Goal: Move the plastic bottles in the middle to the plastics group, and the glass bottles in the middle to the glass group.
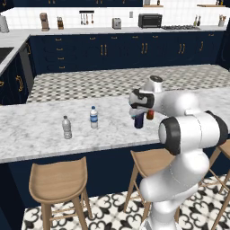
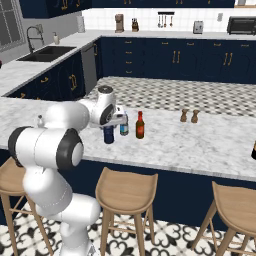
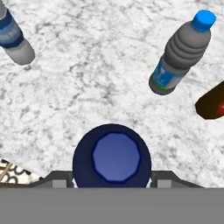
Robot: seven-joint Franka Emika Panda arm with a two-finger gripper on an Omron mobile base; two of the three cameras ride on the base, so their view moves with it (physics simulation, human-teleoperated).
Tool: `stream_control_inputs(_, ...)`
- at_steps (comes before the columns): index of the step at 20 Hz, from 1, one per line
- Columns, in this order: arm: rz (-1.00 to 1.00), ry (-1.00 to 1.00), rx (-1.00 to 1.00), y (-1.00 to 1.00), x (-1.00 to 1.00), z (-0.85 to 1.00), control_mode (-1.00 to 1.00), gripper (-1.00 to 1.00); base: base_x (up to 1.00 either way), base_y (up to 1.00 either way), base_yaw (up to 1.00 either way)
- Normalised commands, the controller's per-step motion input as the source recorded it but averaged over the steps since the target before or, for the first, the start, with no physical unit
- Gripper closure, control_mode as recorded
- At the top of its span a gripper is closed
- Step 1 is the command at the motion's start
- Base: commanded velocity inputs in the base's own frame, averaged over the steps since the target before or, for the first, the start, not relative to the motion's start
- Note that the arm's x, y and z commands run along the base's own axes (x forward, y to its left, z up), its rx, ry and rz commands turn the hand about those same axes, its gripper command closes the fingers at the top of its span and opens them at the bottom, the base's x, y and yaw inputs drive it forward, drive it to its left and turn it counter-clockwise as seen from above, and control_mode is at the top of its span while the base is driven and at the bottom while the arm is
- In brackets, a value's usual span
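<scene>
The solid navy plastic bottle [image 1: 139, 121] [image 2: 108, 135] [image 3: 112, 156] stands on the marble island counter [image 1: 36, 130]. My gripper [image 1: 138, 116] [image 2: 109, 128] [image 3: 112, 181] comes down over it from above, shut on its sides. Just beyond it stand the clear bottle with a blue cap [image 2: 124, 126] [image 3: 179, 52] and the amber glass bottle with a red label [image 1: 150, 115] [image 2: 140, 126] [image 3: 212, 103]. The plastics group is to the left: a greyish water bottle [image 1: 67, 127] and a blue-labelled one [image 1: 93, 117] [image 3: 13, 37]. Two small brown shakers stand to the right.
Wooden stools [image 1: 58, 179] [image 2: 127, 192] stand under the counter's near edge. Another dark bottle [image 2: 254, 150] shows at the far right edge of the right base view. Bare marble lies between the middle bottles and both groups.
</scene>
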Motion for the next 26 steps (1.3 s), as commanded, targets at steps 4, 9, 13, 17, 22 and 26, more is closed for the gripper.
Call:
stream_control_inputs(4, 0.02, 0.0, 0.0, 0.69, 0.0, 0.01, -1.0, 1.0, 0.0, 0.0, 0.0)
stream_control_inputs(9, 0.07, 0.0, 0.0, 0.66, 0.0, 0.04, -1.0, 1.0, 0.0, 0.0, 0.0)
stream_control_inputs(13, 0.08, 0.0, 0.0, 0.65, 0.0, 0.06, -1.0, 1.0, 0.0, 0.0, 0.0)
stream_control_inputs(17, 0.06, 0.0, 0.0, 0.59, 0.0, 0.02, -1.0, 1.0, 0.0, 0.0, 0.0)
stream_control_inputs(22, 0.0, 0.0, 0.0, 0.37, 0.0, 0.0, -1.0, 1.0, 0.0, 0.0, 0.0)
stream_control_inputs(26, 0.0, 0.0, 0.0, 0.33, 0.0, 0.0, -1.0, 1.0, 0.0, 0.0, 0.0)
